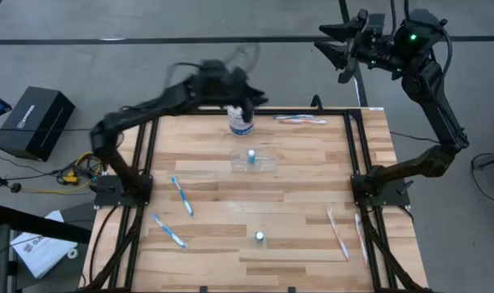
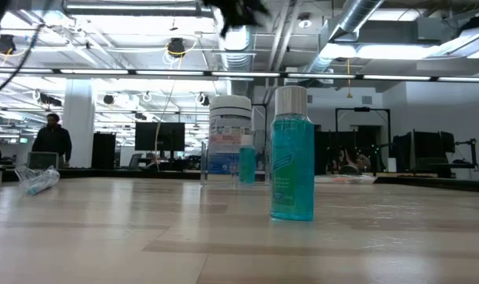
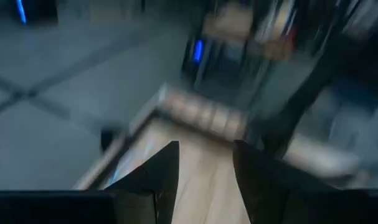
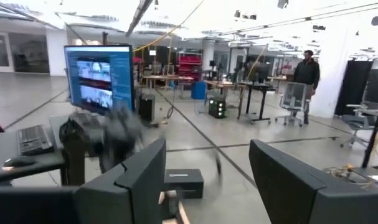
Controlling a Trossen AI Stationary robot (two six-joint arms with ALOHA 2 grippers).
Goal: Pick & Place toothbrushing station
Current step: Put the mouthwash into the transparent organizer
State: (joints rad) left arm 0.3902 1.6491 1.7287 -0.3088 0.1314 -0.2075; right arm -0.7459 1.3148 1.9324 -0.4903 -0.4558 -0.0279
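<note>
Clear holder (image 1: 253, 159) lies just inward of left gripper (image 1: 245, 99), jaws parted, nothing held; right gripper (image 1: 341, 50) moving off-tabletop, parted.

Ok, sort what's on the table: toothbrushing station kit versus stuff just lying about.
Job:
clear holder
small bottle in the holder
small bottle near the front edge
blue toothbrushes
far-edge toothbrush
white toothbrushes

Lying about:
white jar
black box on the floor

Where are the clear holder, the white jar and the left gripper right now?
clear holder (image 1: 254, 160): high view, its see-through wall.
white jar (image 1: 241, 124): high view, its blue label.
left gripper (image 1: 245, 96): high view, between fingertips.
</note>
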